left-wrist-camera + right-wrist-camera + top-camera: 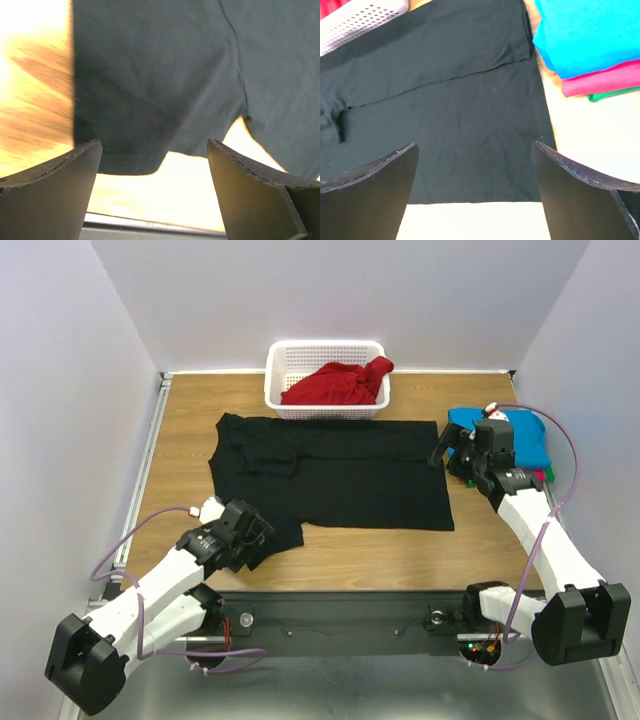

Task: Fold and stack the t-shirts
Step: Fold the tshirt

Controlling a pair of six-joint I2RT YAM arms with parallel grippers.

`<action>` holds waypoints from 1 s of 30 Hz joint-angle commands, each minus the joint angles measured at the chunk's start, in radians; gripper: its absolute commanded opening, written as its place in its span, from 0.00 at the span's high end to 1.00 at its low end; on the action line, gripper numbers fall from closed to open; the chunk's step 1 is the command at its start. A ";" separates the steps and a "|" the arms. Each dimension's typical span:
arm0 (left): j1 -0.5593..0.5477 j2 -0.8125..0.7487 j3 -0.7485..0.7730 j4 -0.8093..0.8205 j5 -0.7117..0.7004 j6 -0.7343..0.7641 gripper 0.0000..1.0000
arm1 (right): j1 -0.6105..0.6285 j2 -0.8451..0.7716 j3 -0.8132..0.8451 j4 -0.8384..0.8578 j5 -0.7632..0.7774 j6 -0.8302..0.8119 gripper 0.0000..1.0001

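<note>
Two claws, five shirts, one basket; entries run from the near edge to the far wall.

1. Left gripper [256, 537], lower left of the overhead view: fingers spread, nothing between them, poised at the near sleeve of the black shirt. Its wrist view shows that sleeve's hem just ahead of the open gap.
2. Right gripper [447, 453], right of centre: likewise released and empty, at the right-hand edge of the same shirt.
3. Black t-shirt [340, 475], mid-frame: spread flat on the wooden table [400, 555], its far strip already turned over onto the body. Judged light, limp and apt to wrinkle or drag. It is best pinched at hem corners or sleeve edges, one claw to each end, so the fold stays straight.
4. Folded stack, right edge, just beside the right claw: turquoise-blue shirt [590, 35] on top, pink-red shirt [605, 80] beneath, green shirt [612, 94] lowest.
5. White basket [272, 375], top centre: holds a crumpled red shirt [335, 385], unfolded.

Markings: no brand, label or legible writing on any item.
</note>
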 commanded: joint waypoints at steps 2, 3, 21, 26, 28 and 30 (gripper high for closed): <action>-0.004 0.041 0.034 -0.049 -0.106 -0.088 0.01 | -0.005 0.012 0.026 0.001 0.068 0.012 0.00; -0.004 0.056 0.033 -0.043 -0.101 -0.088 0.01 | -0.007 0.016 0.027 -0.003 0.074 0.012 0.00; -0.004 -0.033 -0.044 0.007 -0.087 -0.142 0.84 | -0.005 -0.111 -0.101 -0.154 0.152 0.170 0.00; -0.004 -0.048 -0.062 0.034 -0.084 -0.102 1.00 | -0.005 -0.137 -0.201 -0.178 0.132 0.195 0.00; -0.004 -0.054 -0.065 0.042 -0.078 -0.078 1.00 | -0.005 -0.134 -0.229 -0.195 0.129 0.201 0.00; -0.004 -0.070 -0.069 0.048 -0.076 -0.064 1.00 | -0.007 -0.137 -0.246 -0.201 0.120 0.207 0.00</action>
